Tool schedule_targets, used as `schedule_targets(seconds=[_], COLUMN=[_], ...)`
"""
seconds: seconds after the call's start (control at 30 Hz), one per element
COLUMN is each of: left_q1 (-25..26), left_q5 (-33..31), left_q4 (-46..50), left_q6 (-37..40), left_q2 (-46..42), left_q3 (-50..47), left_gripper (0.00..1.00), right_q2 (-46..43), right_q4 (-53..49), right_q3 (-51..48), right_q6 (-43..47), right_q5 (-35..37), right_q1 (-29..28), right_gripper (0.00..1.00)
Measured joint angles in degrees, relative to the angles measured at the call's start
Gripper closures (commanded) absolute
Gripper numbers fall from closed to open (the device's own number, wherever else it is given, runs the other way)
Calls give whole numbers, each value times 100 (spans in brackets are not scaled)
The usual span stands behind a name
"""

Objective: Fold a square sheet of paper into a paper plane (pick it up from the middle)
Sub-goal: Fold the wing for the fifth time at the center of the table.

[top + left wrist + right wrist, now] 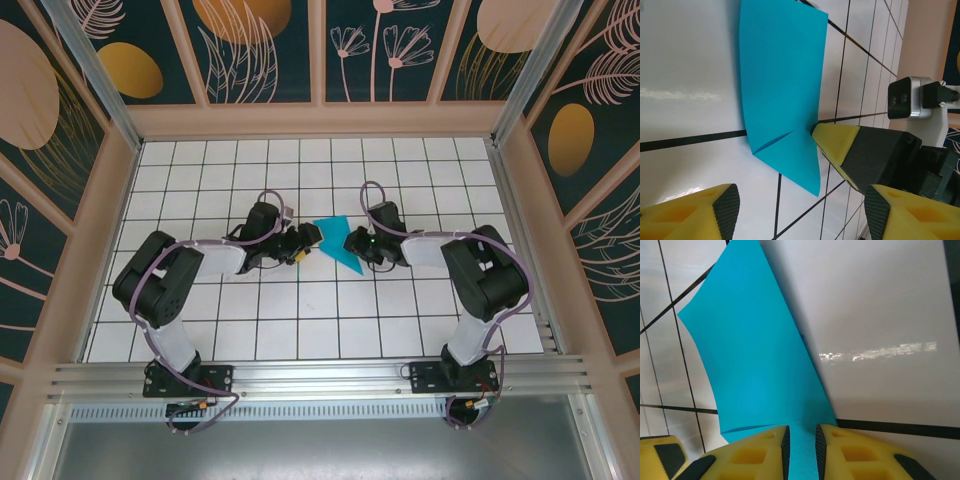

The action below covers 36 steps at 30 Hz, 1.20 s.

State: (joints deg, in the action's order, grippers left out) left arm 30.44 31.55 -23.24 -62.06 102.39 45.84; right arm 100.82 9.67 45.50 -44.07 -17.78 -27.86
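- Where the two arms meet, near the middle of the white gridded table point(300, 320), lies the sheet of paper point(335, 243), teal-blue and already folded into a narrow, slanted shape.
- From the top view, the left gripper point(307, 240) sits just beside the paper's left edge and the right gripper point(351, 243) is at its right edge.
- In the right wrist view, the right gripper point(800, 442) has its yellow fingers point(845, 452) drawn close together with the paper point(755, 350) lying beneath them (only a thin band of teal shows in the gap).
- The paper fans out from there and throws a soft shadow on the table beside it.
- In the left wrist view, the left gripper point(800, 212) has its fingers wide apart, with nothing between them.
- That view also shows a short crease near the paper's point(782, 75) lower corner, and a yellow fingertip point(835, 142) of the right gripper touching the paper's edge.
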Motion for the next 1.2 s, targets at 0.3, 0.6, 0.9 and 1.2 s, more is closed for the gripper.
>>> schedule_targets(seconds=[0.3, 0.6, 0.9, 1.2], left_q1=[138, 225, 258, 291], left_q5=[-55, -94, -92, -52], left_q4=[332, 726, 992, 1021], left_q6=[-17, -15, 13, 101], left_q2=[348, 629, 863, 1054], left_q3=[468, 817, 1213, 1421], left_gripper=[32, 33, 35, 62], right_q2=[26, 92, 103, 105], right_q4=[398, 553, 658, 728], right_q3=[-210, -254, -302, -328], right_q6=[-129, -238, -282, -240], right_q5=[-483, -767, -887, -946], right_q1=[234, 358, 413, 431], right_gripper=[76, 76, 76, 74])
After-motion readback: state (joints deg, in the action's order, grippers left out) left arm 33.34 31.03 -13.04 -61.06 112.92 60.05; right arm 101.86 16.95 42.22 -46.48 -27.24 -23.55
